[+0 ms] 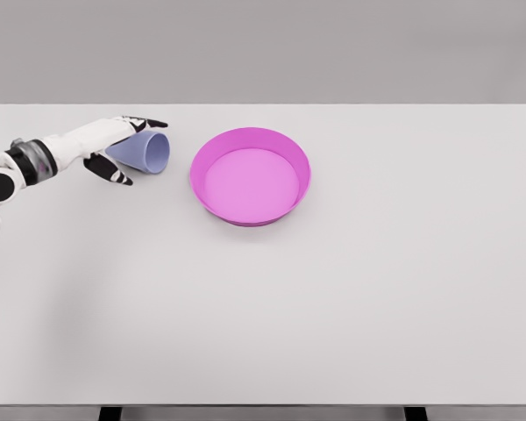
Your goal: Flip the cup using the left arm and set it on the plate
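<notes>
A pale blue cup (pixel 147 152) lies on its side on the white table, its open mouth facing right toward the plate. My left hand (pixel 123 147) reaches in from the left edge and wraps the cup: fingers (pixel 147 124) lie over its top, the thumb (pixel 112 171) sits below its near side. The magenta plate (pixel 250 175), a round dish with a raised rim, rests empty just right of the cup, a short gap between them. The right arm is out of view.
The white table (pixel 333 298) spans nearly the whole view, with its front edge along the bottom. A grey wall stands behind the far edge.
</notes>
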Robot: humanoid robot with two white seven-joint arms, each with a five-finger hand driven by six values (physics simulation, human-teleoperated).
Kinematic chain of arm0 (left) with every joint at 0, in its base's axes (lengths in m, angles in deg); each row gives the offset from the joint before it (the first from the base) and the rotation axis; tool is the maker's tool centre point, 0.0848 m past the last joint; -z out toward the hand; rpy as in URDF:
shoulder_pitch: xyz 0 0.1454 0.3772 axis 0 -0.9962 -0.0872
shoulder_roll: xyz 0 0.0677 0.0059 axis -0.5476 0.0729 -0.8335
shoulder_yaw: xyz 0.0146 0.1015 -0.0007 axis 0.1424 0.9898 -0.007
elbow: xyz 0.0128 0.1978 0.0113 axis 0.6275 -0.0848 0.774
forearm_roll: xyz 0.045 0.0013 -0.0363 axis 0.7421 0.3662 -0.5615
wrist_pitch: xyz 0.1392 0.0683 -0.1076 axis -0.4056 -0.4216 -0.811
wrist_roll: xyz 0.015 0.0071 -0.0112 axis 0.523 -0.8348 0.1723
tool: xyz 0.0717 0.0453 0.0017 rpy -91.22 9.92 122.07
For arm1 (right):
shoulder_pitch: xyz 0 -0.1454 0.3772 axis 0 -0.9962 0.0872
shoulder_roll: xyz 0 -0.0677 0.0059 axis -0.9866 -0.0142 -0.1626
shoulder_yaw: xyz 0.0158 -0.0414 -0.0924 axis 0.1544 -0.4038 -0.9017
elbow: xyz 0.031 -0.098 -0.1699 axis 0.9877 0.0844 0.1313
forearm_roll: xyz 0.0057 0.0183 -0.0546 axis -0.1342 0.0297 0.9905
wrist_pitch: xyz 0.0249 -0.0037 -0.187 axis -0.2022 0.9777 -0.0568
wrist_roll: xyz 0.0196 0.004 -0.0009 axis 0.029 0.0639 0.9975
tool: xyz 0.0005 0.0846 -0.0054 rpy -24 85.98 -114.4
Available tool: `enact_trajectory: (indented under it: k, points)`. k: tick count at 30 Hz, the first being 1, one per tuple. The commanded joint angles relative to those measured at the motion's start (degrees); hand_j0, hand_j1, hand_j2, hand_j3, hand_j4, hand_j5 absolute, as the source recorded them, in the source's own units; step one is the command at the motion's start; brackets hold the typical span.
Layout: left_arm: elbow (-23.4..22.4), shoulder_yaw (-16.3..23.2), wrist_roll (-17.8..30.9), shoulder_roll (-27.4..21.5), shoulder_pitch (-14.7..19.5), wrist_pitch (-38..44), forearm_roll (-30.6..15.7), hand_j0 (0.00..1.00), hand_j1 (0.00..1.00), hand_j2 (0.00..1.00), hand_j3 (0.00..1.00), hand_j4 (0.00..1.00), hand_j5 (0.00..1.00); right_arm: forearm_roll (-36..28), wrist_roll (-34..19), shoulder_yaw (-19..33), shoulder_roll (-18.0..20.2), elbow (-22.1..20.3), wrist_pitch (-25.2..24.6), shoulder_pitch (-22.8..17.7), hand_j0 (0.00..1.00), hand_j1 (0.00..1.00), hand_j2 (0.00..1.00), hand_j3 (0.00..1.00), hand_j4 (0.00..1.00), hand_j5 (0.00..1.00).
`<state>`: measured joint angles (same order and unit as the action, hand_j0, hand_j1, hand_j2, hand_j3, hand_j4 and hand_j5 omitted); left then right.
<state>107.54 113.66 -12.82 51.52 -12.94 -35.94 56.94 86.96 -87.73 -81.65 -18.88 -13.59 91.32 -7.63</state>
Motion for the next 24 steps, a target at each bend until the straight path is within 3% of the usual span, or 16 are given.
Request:
enact_trajectory:
  k: [1, 16, 20, 24]
  points:
    - [-0.44, -0.05, -0.03, 0.21, 0.00, 0.12, -0.43, 1.00, 1.00, 1.00, 1.00, 1.00, 1.00, 0.01, -0.01, 0.01, 0.00, 0.01, 0.01, 0.00, 1.00, 1.00, 1.00, 1.00, 1.00, 1.00]
    - [-0.62, 0.04, -0.03, 0.91, 0.79, 0.12, -0.34, 1.00, 1.00, 1.00, 1.00, 1.00, 1.00, 0.01, -0.01, 0.01, 0.00, 0.01, 0.01, 0.00, 1.00, 1.00, 1.00, 1.00, 1.00, 1.00]
    - [-4.13, 0.04, -0.03, 2.32, 1.67, 0.12, -0.43, 1.00, 1.00, 1.00, 1.00, 1.00, 1.00, 0.01, -0.01, 0.01, 0.00, 0.01, 0.01, 0.00, 1.00, 1.00, 1.00, 1.00, 1.00, 1.00]
    - [-4.31, 0.12, -0.03, 2.05, 1.67, 0.12, -0.34, 1.00, 1.00, 1.00, 1.00, 1.00, 1.00, 0.01, -0.01, 0.01, 0.00, 0.01, 0.01, 0.00, 1.00, 1.00, 1.00, 1.00, 1.00, 1.00]
